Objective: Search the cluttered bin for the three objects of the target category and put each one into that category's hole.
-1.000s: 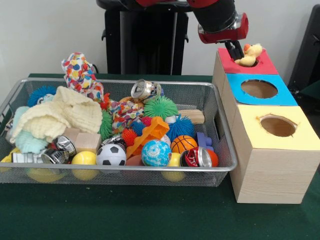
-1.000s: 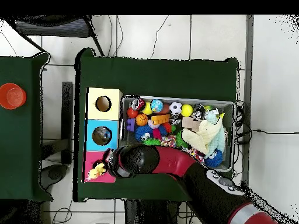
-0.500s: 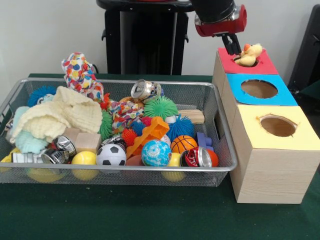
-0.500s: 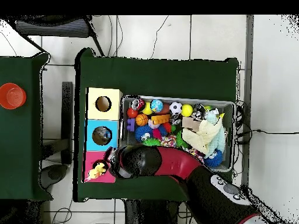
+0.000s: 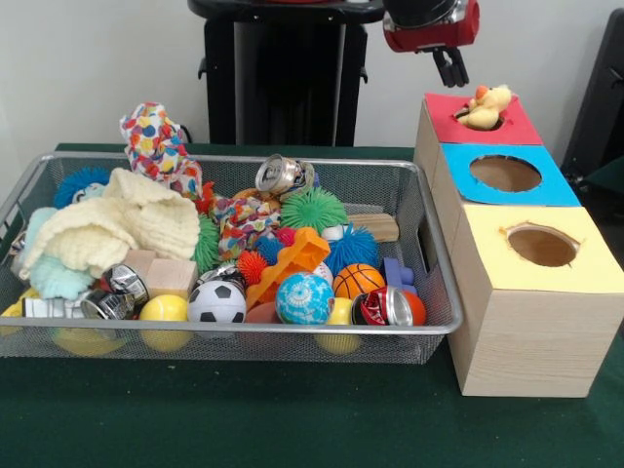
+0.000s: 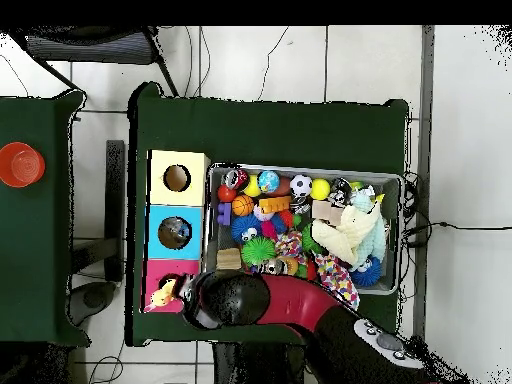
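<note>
**Plush duck sits in the red hole, gripper empty above it**

You see the gripper (image 5: pixel 450 66) hanging in the air over the red box (image 5: pixel 511 127), with clear space between its tips and the box top. Its two dark fingers are close together and hold nothing, so I read it as closed and empty.

The plush duck (image 5: pixel 484 108) rests in the hole of the red box, with its head and body above the rim, not fully down. In the overhead view the duck (image 6: pixel 162 296) shows at the edge of the red top, just beside the arm (image 6: pixel 270 300).

The blue box (image 5: pixel 507 175) and the yellow box (image 5: pixel 541 249) stand in one row with the red one, touching each other, and both holes are open. This row stands just beside the right wall of the wire bin (image 5: pixel 434 292).

The bin is full to its rim. A crushed can (image 5: pixel 281 174) lies at the far side, a soccer ball (image 5: pixel 215 302) and a basketball (image 5: pixel 358 280) near the front wall, and a cream cloth (image 5: pixel 117 224) covers the left part. Free green table (image 5: pixel 292 419) lies in front of the bin.
</note>
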You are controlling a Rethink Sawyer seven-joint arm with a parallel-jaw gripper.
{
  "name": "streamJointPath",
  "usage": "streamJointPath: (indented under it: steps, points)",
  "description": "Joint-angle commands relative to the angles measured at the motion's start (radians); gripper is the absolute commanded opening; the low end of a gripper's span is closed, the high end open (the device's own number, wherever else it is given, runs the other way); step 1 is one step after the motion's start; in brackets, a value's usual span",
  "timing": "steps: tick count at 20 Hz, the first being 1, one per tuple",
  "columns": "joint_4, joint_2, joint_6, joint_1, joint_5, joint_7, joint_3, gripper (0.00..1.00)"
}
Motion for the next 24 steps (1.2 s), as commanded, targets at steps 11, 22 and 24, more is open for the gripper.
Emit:
streamJointPath:
  steps: [11, 22, 24]
  points:
    - [0.044, -0.021, -0.247, 0.091, 0.105, 0.229, -0.053, 0.0]
    - [-0.025, 0.013, -0.392, 0.162, 0.105, 0.208, -0.104, 0.0]
    - [-0.037, 0.01, -0.39, 0.179, 0.109, 0.199, -0.127, 0.0]
